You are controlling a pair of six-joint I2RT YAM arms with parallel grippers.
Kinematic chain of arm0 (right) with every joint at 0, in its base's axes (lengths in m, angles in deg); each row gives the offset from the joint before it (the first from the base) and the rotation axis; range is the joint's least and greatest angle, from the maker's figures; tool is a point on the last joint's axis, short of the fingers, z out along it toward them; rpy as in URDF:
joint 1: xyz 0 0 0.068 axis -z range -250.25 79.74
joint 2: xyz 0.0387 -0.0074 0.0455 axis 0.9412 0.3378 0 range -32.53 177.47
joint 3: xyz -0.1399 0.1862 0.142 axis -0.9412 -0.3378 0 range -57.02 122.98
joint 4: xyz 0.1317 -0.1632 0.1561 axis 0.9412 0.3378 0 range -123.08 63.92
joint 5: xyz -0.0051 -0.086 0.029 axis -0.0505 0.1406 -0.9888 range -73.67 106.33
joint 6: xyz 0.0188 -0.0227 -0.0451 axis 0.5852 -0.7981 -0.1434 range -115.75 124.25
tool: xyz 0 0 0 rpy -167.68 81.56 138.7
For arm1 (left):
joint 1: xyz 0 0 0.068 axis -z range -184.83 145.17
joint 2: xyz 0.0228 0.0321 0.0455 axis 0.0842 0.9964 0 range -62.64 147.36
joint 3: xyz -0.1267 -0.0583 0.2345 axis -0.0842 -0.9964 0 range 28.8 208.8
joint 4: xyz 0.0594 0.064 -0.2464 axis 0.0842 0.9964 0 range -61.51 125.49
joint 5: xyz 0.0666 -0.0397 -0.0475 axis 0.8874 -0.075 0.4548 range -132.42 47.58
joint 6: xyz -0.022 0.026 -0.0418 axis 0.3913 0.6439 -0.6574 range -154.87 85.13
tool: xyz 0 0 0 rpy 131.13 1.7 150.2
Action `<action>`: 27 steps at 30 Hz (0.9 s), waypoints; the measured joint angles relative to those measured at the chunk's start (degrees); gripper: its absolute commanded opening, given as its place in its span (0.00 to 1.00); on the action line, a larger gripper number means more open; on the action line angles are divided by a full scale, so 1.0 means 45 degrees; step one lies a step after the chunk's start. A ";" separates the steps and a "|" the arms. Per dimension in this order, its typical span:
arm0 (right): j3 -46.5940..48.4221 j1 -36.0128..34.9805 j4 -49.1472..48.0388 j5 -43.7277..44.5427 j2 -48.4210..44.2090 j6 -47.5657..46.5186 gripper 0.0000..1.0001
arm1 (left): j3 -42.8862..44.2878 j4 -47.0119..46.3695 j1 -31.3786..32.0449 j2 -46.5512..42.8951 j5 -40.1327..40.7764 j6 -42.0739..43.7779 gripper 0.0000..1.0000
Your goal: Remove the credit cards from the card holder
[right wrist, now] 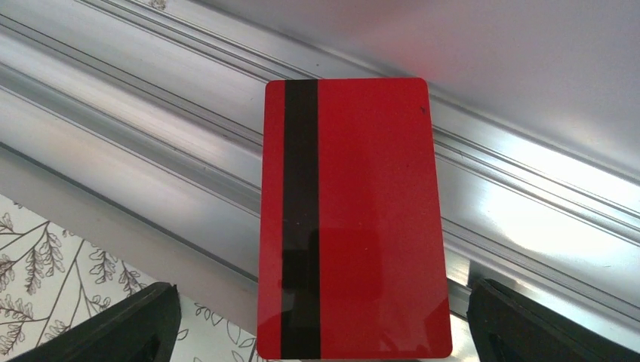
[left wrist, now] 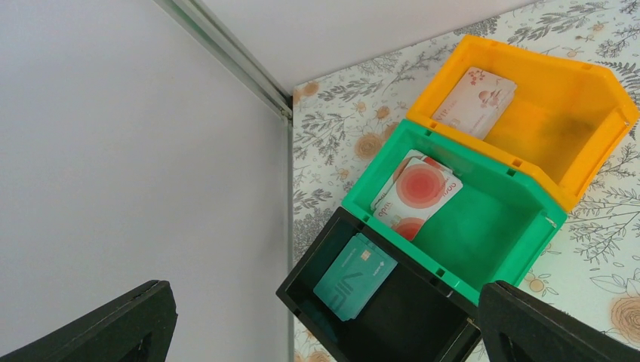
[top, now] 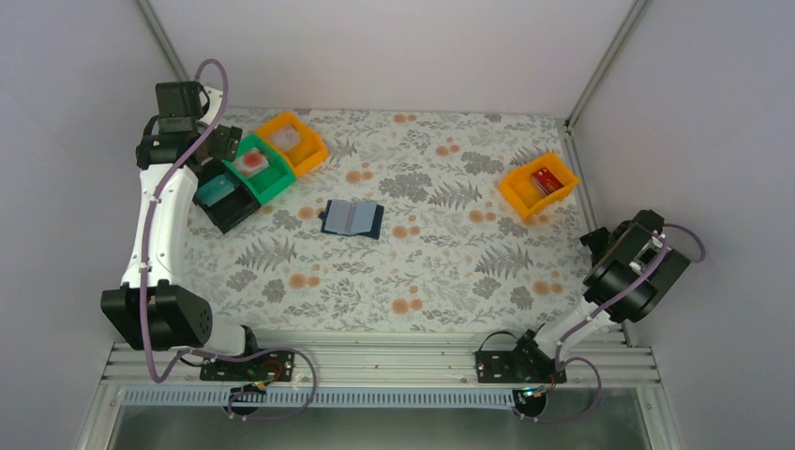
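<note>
Left claw (left wrist: 324, 298) gapes empty near the black bin (left wrist: 411, 320); right claw (right wrist: 323, 294) gapes too, red card (right wrist: 370, 211) between its fingers (right wrist: 113, 324).

You had the card holder (top: 351, 218) lying open and flat mid-table, its lighter blue pockets facing up. Your credit cards (left wrist: 416, 194) lay apart from it: red-circled ones in the green bin (left wrist: 490, 226), a pale card (left wrist: 475, 102) in the orange bin (left wrist: 558, 113) and a teal card (left wrist: 355, 275) in the black bin (left wrist: 407, 309). A red card (right wrist: 351, 219) with a black stripe showed upright in the right wrist view.

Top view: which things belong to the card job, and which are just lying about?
Job: card holder, open; teal card; red-blotched card; pale card; red card.
Just there: black bin; green bin; left orange bin; right orange bin.
</note>
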 measured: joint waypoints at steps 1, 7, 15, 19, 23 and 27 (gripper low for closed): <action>0.0000 0.0019 -0.0010 -0.0029 0.0000 -0.0005 0.94 | -0.0005 -0.0005 0.0000 0.0005 0.0000 0.0000 1.00; -0.0015 0.0034 -0.0039 -0.0078 -0.0005 0.0005 0.88 | -0.0015 0.0000 0.0000 0.0000 0.0000 0.0000 1.00; -0.0024 0.0083 -0.0087 -0.0214 -0.0010 0.0000 0.87 | -0.0034 0.0005 0.0000 0.0000 0.0005 0.0000 1.00; -0.0136 0.0126 -0.0189 -0.0296 -0.0087 0.0000 0.87 | -0.0034 0.0010 0.0000 0.0000 0.0005 0.0005 1.00; -0.0384 0.0287 -0.0214 -0.0316 -0.0296 0.0073 0.89 | -0.0039 0.0005 0.0000 0.0000 0.0000 0.0005 1.00; -0.0602 0.0495 -0.0141 -0.0262 -0.0505 0.0155 0.90 | -0.0170 0.0005 0.0000 -0.0039 0.0005 0.0005 1.00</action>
